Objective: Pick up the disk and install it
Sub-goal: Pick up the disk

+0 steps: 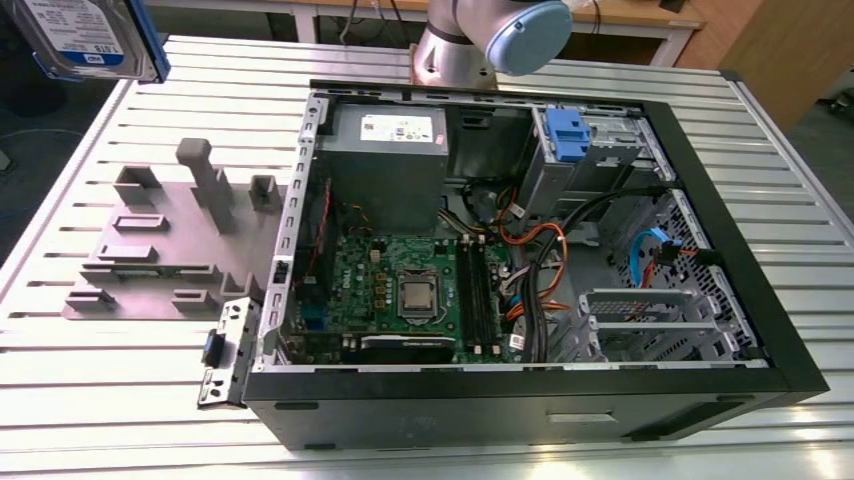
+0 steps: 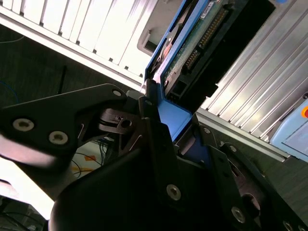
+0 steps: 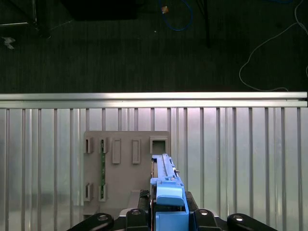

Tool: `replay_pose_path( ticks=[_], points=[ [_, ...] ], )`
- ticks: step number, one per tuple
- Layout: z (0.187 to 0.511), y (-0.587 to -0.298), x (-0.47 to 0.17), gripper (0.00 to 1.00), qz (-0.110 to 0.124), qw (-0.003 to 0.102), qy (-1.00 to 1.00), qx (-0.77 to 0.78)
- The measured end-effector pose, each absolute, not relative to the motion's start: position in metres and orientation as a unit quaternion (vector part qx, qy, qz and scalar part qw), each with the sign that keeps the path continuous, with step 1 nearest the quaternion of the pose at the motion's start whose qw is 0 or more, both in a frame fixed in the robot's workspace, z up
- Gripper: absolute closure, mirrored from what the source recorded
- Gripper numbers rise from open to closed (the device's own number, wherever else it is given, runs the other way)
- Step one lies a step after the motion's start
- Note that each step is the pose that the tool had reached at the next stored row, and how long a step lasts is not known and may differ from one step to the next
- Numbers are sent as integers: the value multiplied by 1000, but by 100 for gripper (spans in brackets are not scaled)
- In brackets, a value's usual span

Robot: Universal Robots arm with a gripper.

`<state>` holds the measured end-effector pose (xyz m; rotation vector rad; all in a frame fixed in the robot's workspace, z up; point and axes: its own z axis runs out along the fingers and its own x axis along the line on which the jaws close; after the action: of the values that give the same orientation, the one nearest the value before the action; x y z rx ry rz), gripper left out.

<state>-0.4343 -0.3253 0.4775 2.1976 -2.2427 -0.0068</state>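
**Disk held high over the bench, beside an open computer**

The end effector (image 2: 166, 122) is closed narrow on the disk (image 2: 204, 31). Its black fingers (image 2: 149, 120) clamp the blue plastic bracket from both sides, as the second wrist view shows. In the exterior view the disk hangs at the exterior view's far left, well above the ribbed metal bench (image 1: 134, 400). Its white-and-blue label faces the camera, with print too small to read.

In the first wrist view the disk appears edge-on over a gray slotted holder (image 3: 126, 166) that lies flat on the bench.

To the exterior view's right of the holder, a black computer case (image 1: 534, 405) lies on its side with the panel off. Inside are a green motherboard (image 1: 400, 280) and a gray power supply (image 1: 387, 150) with a white sticker, its writing not legible. A plain blue clip (image 1: 567, 135) sits in the drive cage at the far corner. The robot arm (image 1: 494, 40), silver with a pale blue cap, stands behind the case.
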Motion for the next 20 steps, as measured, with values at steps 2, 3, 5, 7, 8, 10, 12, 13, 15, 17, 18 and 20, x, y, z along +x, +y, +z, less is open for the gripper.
replay_pose_path(
  ticks=[2,3,5,7,8,10,12,13,15,17,18,20],
  points=[
    [478,-325,-434,64,-2,1,-714,700],
    [478,-325,-434,64,-2,1,-714,700],
    [478,-325,-434,64,-2,1,-714,700],
    [478,-325,-434,64,-2,1,-714,700],
    [478,-325,-434,64,-2,1,-714,700],
    [479,-325,-434,64,-2,1,-714,700],
    [481,-325,-434,64,-2,1,-714,700],
    [483,-325,-434,64,-2,1,-714,700],
    [486,-325,-434,64,-2,1,-714,700],
    [486,-325,-434,64,-2,1,-714,700],
    [486,-326,-434,64,-2,1,-714,700],
    [486,-328,-434,64,-2,1,-714,700]
  ],
)
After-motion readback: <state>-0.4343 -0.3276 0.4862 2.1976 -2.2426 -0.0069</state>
